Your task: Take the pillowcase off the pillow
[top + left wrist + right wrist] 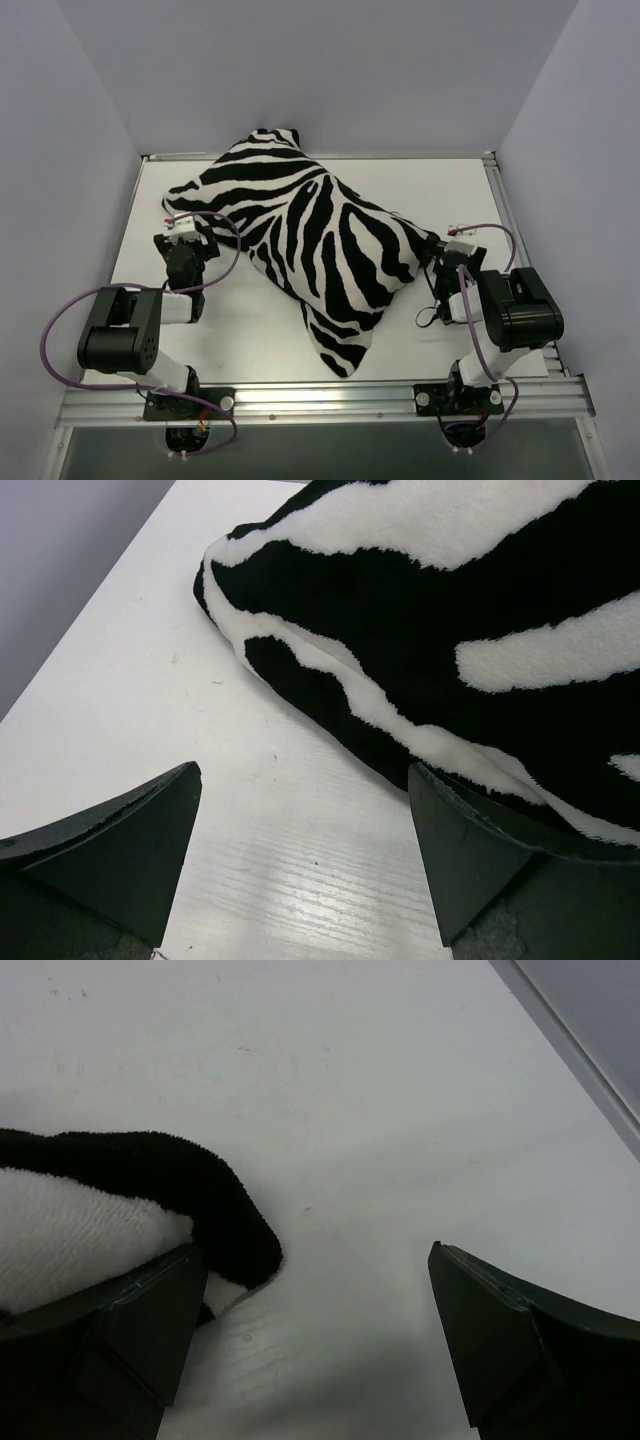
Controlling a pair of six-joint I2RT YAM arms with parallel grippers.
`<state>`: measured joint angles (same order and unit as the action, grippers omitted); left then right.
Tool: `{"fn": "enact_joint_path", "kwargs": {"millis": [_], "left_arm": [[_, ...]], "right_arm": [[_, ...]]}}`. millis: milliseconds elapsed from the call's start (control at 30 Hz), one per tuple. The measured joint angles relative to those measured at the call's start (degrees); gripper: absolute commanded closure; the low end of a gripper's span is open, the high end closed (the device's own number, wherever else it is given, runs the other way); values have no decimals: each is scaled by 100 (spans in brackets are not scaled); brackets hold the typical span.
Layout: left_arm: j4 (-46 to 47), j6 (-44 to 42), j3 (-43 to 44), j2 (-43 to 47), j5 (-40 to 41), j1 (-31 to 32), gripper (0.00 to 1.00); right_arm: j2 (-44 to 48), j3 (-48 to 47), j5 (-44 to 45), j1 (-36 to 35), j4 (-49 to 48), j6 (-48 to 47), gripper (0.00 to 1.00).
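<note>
The zebra-striped pillowcase (305, 235) lies plump and diagonal across the white table, fully covering the pillow, which is hidden inside it. My left gripper (190, 238) is open just left of its left edge; in the left wrist view the striped fabric (450, 610) lies by my right finger (480, 860) and bare table sits between the jaws. My right gripper (448, 252) is open at the cover's right corner; in the right wrist view that black-and-white corner (150, 1210) touches my left finger (130, 1340).
The white table (440, 190) is bordered by a metal rail (320, 400) along the near edge and grey walls on three sides. Purple cables loop from both arms. The table's right edge shows in the right wrist view (570, 1050).
</note>
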<state>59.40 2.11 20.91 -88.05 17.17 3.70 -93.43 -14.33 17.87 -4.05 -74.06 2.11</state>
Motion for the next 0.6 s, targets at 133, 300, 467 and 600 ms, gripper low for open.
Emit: {"fn": "enact_joint_path", "kwargs": {"millis": [133,300,467,600], "left_arm": [[0,0,0,0,0,0,6],[-9,4,4,2,-33,-11,2],[-2015,68,997,162,-225,-348,0],[-4406,-267,3300,55,-1185,-997,0]], "right_arm": [[33,-214,251,-9,37,57,2],[741,-1576,533,-210,1939,146,2],[1602,-3405,-61,-155,3713,612,6],[1777,-4406,-1202,-168,4789,868,2]]}}
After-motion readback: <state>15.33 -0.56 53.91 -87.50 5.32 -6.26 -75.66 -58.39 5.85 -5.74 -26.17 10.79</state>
